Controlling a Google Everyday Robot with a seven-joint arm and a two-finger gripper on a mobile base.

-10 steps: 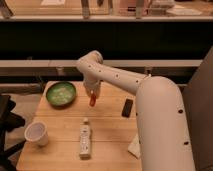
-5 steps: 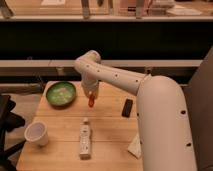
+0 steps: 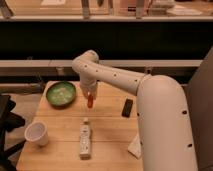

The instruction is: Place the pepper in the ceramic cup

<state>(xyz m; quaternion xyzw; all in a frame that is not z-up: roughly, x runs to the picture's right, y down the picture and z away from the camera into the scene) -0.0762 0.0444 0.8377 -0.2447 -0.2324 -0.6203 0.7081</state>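
Observation:
My gripper (image 3: 89, 95) hangs over the middle of the wooden table (image 3: 107, 132), just right of the green bowl, and is shut on the pepper (image 3: 90, 101). The pepper is slim and red-orange and points downward, held above the tabletop. The ceramic cup (image 3: 37, 133) is plain white and stands upright near the table's front left corner, well below and left of the gripper. My white arm reaches in from the right side of the view.
A green bowl (image 3: 61, 93) sits at the back left of the table. A white bottle (image 3: 85, 138) lies near the front middle. A black slab (image 3: 128, 107) rests to the right, and a pale object (image 3: 135, 147) is beside my arm.
The gripper with the pepper has shifted slightly toward the left and front. The other objects stay where they were.

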